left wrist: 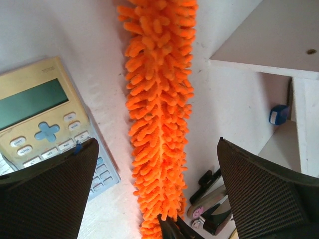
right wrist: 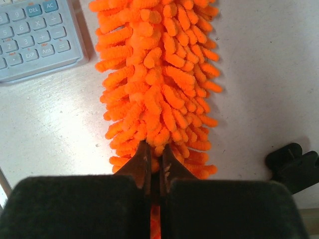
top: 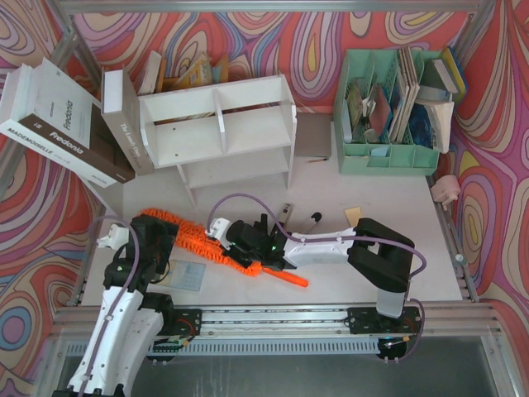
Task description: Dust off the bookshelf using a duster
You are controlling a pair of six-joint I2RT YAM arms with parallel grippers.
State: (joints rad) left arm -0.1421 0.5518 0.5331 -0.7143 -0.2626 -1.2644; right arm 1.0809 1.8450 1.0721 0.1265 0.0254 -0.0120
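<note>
Table [top: 397, 248] is taken up at the far side by the white shelf [top: 219, 132], left of centre, w/ big books [top: 58, 124] stood right by its left end and a mint organiser [top: 388, 116] parked off to the right. Duster [top: 198, 236] is laid flat on the table in front of the shelf, not touching it, and is run diagonally: fluffy end far-left, thin handle poked out near-right. A calc [top: 188, 275] is sat just beside it on the near side. R gripper [right wrist: 154, 159] is pinched tight on the duster [right wrist: 154, 74] right where the fluff ends, jaws nearly together w/ orange squeezed btwn them. L gripper [left wrist: 157, 149] is held wide over the fluffy part, one finger each side of the duster [left wrist: 159, 99], w/ the calc [left wrist: 40, 124] partly hidden behind one finger. Contact w/ the fluff can't be made out.
</note>
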